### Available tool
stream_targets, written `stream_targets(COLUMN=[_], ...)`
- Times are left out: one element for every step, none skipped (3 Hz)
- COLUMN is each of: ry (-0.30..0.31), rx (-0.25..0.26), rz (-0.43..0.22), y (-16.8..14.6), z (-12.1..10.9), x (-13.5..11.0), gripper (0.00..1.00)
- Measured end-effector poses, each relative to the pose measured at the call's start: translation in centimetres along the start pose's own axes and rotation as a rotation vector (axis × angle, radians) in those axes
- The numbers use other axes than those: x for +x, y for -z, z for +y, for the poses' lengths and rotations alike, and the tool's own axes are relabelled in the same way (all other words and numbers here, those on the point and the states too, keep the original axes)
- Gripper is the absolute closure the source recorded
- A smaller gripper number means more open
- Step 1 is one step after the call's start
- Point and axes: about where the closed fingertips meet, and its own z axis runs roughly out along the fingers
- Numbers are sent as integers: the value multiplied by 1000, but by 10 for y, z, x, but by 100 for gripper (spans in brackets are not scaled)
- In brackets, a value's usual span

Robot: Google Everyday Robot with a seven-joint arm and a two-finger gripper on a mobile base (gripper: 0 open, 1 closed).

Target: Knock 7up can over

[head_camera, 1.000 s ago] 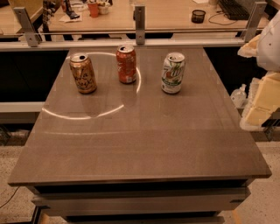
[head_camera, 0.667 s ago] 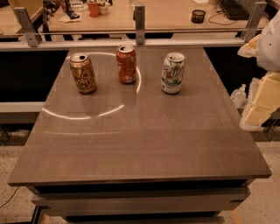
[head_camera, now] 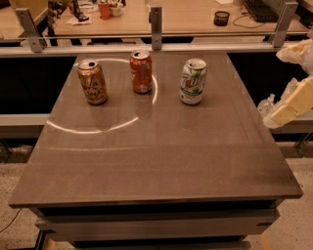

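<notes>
**Cans upright on brown tabletop, pincer off the right edge**

Three cylindrical metal cans stand in a loose row across the far half of the tabletop (head_camera: 161,156), a flat grey-brown slab with a smooth, faintly glossy face and squared edges. The 7up can (head_camera: 192,81) is the rightmost of them. It stands upright toward the far right part of the surface, with a white and silver body, green lettering and a dull silver top with its tab. It is well apart from its neighbours and nothing touches it. To its left stands the red can (head_camera: 141,72), also upright, and further left the gold-brown can (head_camera: 92,81) with dark lettering. A thin bright ring of reflected light (head_camera: 98,128) curves over the sheen around those two.

The pincer (head_camera: 288,105) hangs beyond the right edge of the tabletop, level with the row of cans but well apart from the 7up can. It shows as pale, cream-coloured blocky parts cut off by the edge of the view. It holds nothing and touches neither can nor tabletop. It is spread wide open.

Behind the tabletop runs a metal rail (head_camera: 156,20) on square posts, and beyond it a light wooden desk (head_camera: 186,14) carries a small black cup (head_camera: 221,18).
</notes>
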Motion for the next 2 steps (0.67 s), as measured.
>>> stream_targets(ry=[-65,-103], rx=[65,96], rz=[-246,-511], y=[-14,-24], z=[-26,-33], x=[9,-3], gripper=[0,0])
